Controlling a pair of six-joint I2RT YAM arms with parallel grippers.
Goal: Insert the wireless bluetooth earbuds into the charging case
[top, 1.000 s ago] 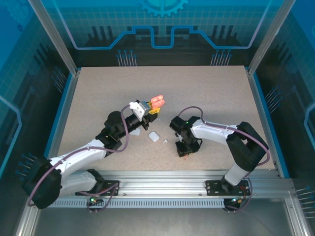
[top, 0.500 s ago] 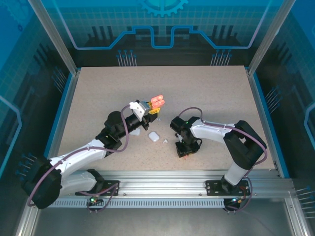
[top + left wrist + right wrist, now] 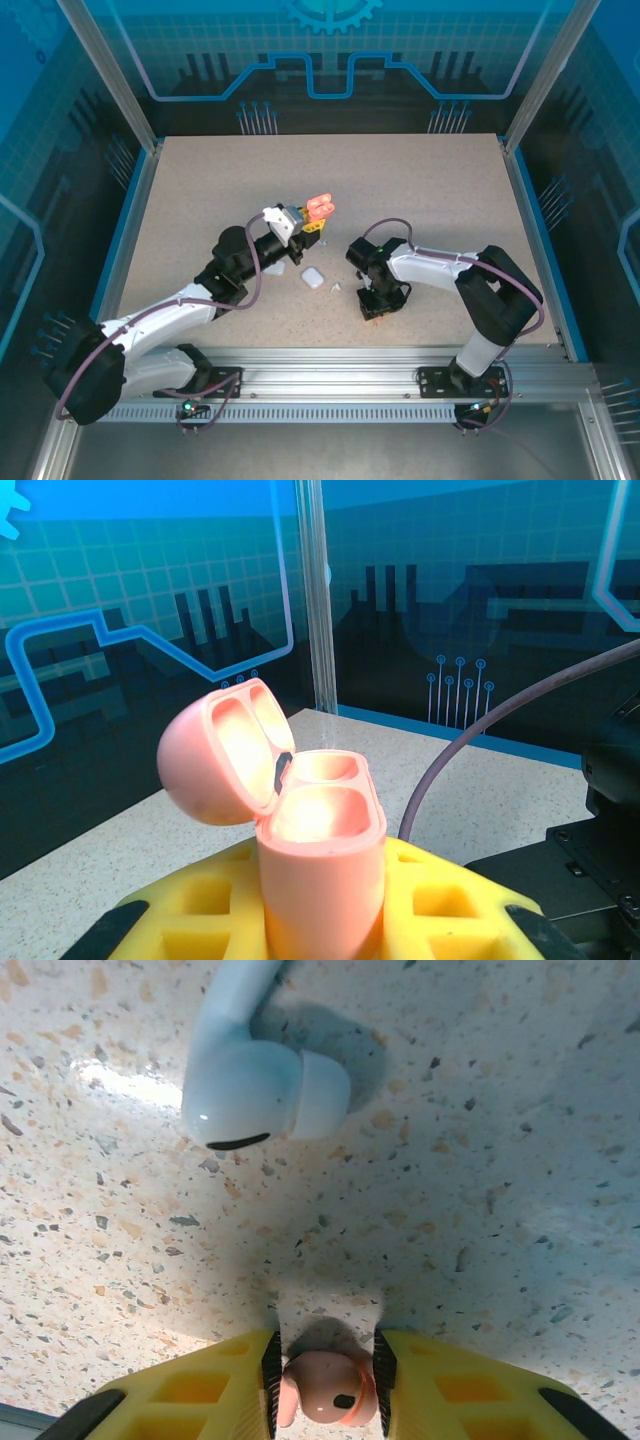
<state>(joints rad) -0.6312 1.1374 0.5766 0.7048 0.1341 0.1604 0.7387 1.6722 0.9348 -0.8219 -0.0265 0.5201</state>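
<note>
My left gripper is shut on a salmon-pink charging case, held above the table's middle. In the left wrist view the charging case stands upright between the yellow fingers with its lid hinged open to the left, and both wells look empty. My right gripper points down at the table, right of centre. There its black pads are shut on a small pink earbud lying on the surface. A white earbud lies on the table just beyond the right gripper.
A closed white case sits on the speckled table between the two arms, with a small white earbud right beside it. Blue walls and metal posts ring the table.
The right gripper's jaws have drawn in slightly around the pink earbud and its elbow shifted a little. The left arm and the pink case have not moved.
</note>
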